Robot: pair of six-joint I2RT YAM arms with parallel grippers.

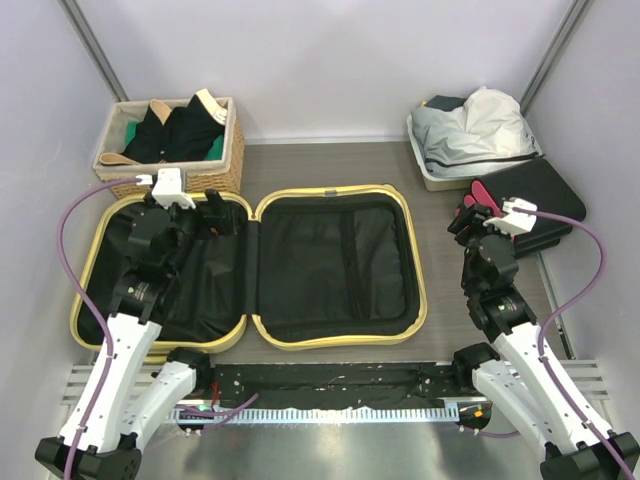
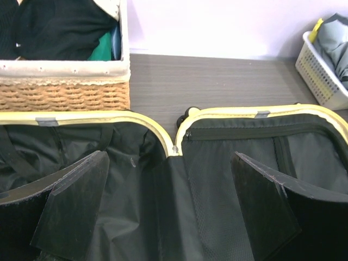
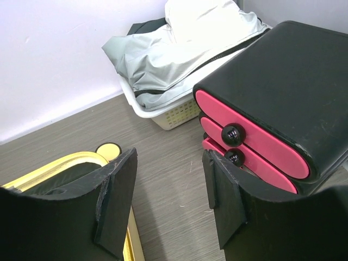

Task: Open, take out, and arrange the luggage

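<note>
While luggage [image 1: 330, 265] lies open, left tool [image 2: 169, 163] and right tool [image 3: 169, 163] released, drawer knobs [image 3: 232, 134] show only wrist-side.

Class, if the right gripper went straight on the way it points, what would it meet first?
Likely the grey cloth in the white basket, close beside the pink-fronted black box. Depth is unclear.

Luggage [image 1: 330, 265] of smooth plastic, lined with matt cloth; basket [image 1: 222, 165] of rough wicker
</note>
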